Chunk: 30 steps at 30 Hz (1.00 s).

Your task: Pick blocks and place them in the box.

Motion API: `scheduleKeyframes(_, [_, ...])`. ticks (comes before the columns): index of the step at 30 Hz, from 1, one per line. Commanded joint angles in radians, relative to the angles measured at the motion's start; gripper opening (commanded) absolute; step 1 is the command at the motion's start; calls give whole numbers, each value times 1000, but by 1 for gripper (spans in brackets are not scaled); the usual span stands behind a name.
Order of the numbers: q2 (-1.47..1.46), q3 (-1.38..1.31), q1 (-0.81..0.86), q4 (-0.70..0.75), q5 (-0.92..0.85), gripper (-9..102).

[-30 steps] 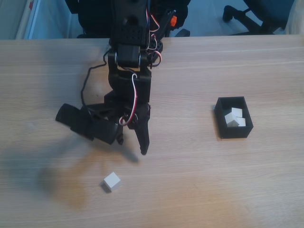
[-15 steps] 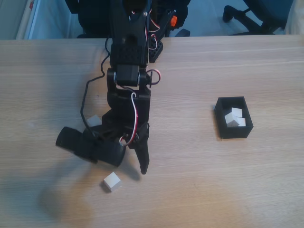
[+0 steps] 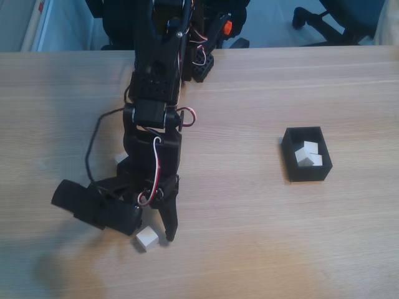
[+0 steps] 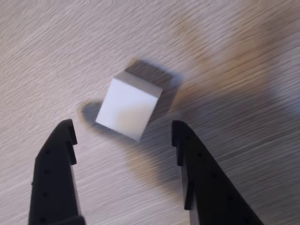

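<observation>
I count the job as partly done. The small black open-topped box (image 3: 306, 163) sits on the wooden table (image 3: 249, 237) well off to the right of the arm in the fixed view, and I can make out at least two plain white cubes (image 3: 308, 155) already lying inside it, tumbled against each other; whether more sit under them I cannot tell.

Outside the box I see two more. One small white cube (image 3: 146, 238) lies on the table far to the left of the box in the fixed view, right at the tip of my black two-finger hand (image 3: 153, 235). A second white cube (image 3: 121, 158) peeks out beside the arm, also far left of the box and farther from the camera than the first, mostly covered by the arm. So I judge two picks are left, and the near cube is the one in hand now.

In the wrist view that cube (image 4: 126, 108) sits just ahead of the hand (image 4: 123, 130), apart from both fingers (image 4: 56, 159) and turned corner-on to them rather than square. The hand is spread wide, wider than the cube, and holds nothing. The cube lies roughly centred on the gap, a touch nearer the left finger in that view. I would reckon it needs to go further down and forward before closing.
</observation>
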Motion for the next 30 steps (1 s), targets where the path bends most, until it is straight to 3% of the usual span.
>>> scheduleKeyframes(1, [-6,-84,0,-17,-8,22])
scheduleKeyframes(9, [-55,-130,6,-17,-14,19])
scheduleKeyframes(22, [-46,-115,11,-57,-12,0])
scheduleKeyframes(30, [256,204,-64,-106,-26,0])
